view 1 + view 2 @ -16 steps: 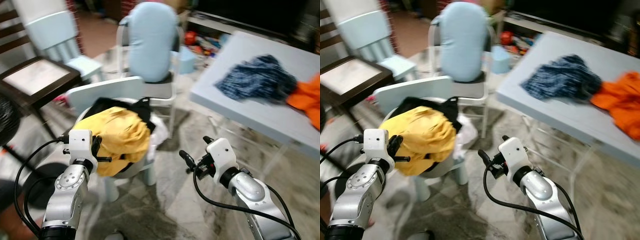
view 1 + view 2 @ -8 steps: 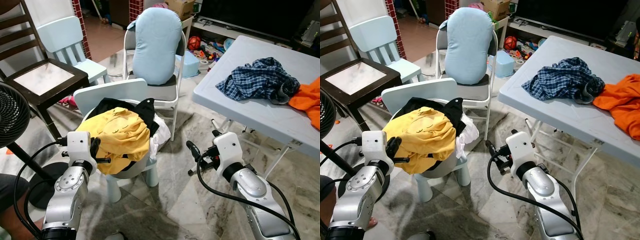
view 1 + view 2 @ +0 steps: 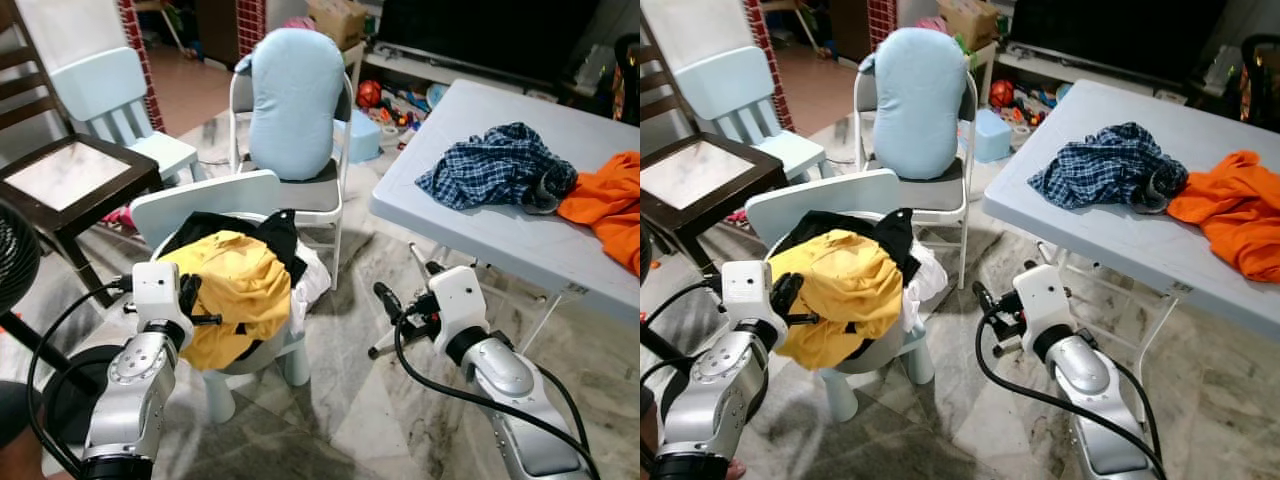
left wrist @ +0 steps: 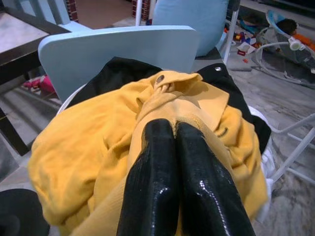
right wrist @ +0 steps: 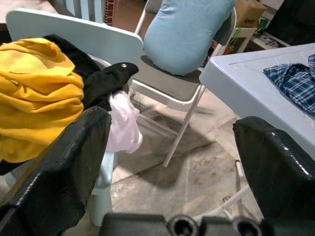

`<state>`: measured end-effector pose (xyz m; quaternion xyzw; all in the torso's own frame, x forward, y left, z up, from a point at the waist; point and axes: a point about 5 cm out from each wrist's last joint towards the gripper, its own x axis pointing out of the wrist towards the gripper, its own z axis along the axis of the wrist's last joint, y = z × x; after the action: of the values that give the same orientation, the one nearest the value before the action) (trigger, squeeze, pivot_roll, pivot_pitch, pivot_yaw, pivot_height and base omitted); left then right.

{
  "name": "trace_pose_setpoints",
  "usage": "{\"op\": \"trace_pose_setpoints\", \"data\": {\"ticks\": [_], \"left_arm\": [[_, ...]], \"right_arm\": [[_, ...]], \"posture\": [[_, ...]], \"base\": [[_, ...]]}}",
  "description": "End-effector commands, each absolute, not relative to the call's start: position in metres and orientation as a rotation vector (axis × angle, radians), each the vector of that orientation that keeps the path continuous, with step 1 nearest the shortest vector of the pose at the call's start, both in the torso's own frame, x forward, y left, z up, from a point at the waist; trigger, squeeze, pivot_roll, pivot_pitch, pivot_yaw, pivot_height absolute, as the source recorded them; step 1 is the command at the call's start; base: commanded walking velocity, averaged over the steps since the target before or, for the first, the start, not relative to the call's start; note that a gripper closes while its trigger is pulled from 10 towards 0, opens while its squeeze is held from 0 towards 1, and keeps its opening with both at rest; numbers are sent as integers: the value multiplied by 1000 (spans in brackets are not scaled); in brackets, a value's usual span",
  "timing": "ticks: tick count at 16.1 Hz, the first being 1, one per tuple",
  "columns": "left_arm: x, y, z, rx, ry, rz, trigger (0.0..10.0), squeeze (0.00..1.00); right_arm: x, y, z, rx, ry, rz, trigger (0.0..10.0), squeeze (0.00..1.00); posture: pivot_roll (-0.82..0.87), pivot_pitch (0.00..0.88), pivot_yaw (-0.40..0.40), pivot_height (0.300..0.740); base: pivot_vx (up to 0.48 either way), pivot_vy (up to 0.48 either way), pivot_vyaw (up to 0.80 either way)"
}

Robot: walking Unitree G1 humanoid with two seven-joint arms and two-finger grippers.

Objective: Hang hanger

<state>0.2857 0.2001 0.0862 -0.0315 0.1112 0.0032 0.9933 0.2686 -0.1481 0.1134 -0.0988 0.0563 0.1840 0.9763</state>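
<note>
Yellow shirt (image 3: 228,290) piled on a small chair (image 3: 205,200).
Left gripper (image 4: 179,162) fingers clenched, empty; right gripper (image 5: 172,162) fingers spread. No hanger found; probably searching next.

Both silver arms are raised in front of the body, bent at the elbow, with black cables looping beside them. The left gripper (image 4: 167,147) is on the near left; its two black fingers (image 4: 150,182) are pressed together side by side, with no gap between them, and point forward. The right gripper (image 3: 400,300) is on the near right and points toward the left. Its jaws stand wide apart, and the right wrist view shows nothing between them.
</note>
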Motion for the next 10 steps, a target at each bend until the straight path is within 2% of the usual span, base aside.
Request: {"op": "trace_pose_setpoints", "data": {"ticks": [1,3,5,8,10], "left_arm": [[285,200,88,-57,221,8,10000,0],[285,200,87,-56,225,9,10000,0],[284,200,86,-58,230,8,10000,0],[284,201,86,-51,236,13,10000,0],[284,202,85,-41,249,25,10000,0]], "right_arm": [[270,-151,115,-204,110,355,10000,0],[270,-151,116,-209,105,368,10000,0],[269,-150,116,-211,103,370,10000,0],[268,-151,115,-207,110,366,10000,0],[268,-151,114,-206,114,365,10000,0]], "posture": [[-12,82,-59,740],[-13,83,-59,740],[-14,87,-59,740],[-14,89,-57,740],[-12,90,-57,740]], "base": [[424,0,0],[424,0,0],[411,0,541],[384,0,0],[126,0,0]]}}
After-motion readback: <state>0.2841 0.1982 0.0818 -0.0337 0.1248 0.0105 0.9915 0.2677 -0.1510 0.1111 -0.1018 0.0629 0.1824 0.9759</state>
